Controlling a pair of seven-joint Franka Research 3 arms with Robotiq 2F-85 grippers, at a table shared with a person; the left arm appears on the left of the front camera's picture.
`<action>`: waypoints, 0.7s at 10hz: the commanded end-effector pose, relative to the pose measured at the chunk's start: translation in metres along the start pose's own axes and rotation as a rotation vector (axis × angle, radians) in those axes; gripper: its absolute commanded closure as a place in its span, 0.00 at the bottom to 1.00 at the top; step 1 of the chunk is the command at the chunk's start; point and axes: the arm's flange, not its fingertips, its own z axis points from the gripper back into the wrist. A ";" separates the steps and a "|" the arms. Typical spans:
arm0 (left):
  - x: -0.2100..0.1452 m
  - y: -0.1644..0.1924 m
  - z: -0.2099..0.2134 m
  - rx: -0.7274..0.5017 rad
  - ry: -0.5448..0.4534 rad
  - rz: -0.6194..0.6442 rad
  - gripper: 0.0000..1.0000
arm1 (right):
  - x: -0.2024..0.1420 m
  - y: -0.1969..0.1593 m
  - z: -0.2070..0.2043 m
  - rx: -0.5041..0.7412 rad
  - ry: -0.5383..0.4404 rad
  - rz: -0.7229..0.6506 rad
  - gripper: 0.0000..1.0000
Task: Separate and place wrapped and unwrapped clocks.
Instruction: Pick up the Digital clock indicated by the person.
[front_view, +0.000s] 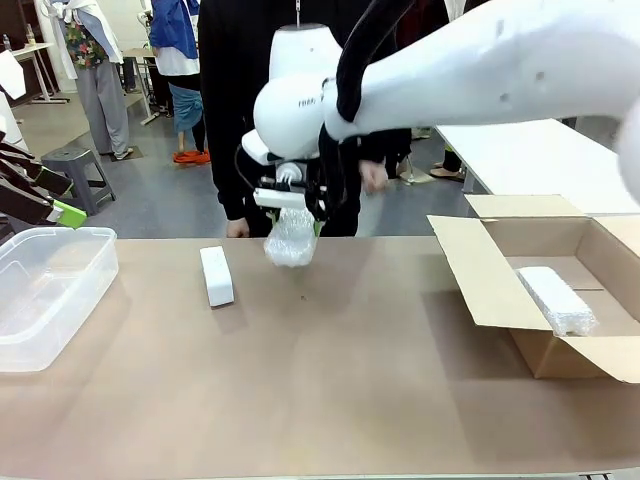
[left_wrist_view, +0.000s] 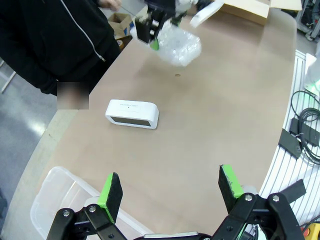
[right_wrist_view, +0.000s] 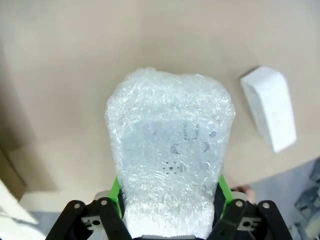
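Note:
My right gripper is shut on a bubble-wrapped clock, which hangs end-down just above the far side of the table. In the right wrist view the wrapped clock stands between the green pads. The unwrapped white clock lies on the table to the left of it, also seen in both wrist views. A second wrapped clock lies in the cardboard box. My left gripper is open and holds nothing, high above the table's left end.
A clear plastic tub stands at the left end of the table, below the left gripper. The open cardboard box takes up the right end. A person in a black jacket stands at the far edge, behind the right arm.

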 end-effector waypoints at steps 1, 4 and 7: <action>-0.001 0.001 -0.001 -0.015 -0.011 0.000 0.00 | 0.033 0.022 0.032 -0.035 0.010 -0.030 0.74; -0.001 0.001 -0.001 -0.015 -0.011 0.000 0.00 | 0.059 0.035 0.073 -0.155 0.056 -0.093 0.74; -0.001 0.001 -0.001 -0.015 -0.011 0.000 0.00 | 0.053 0.020 0.088 -0.134 0.054 -0.078 0.74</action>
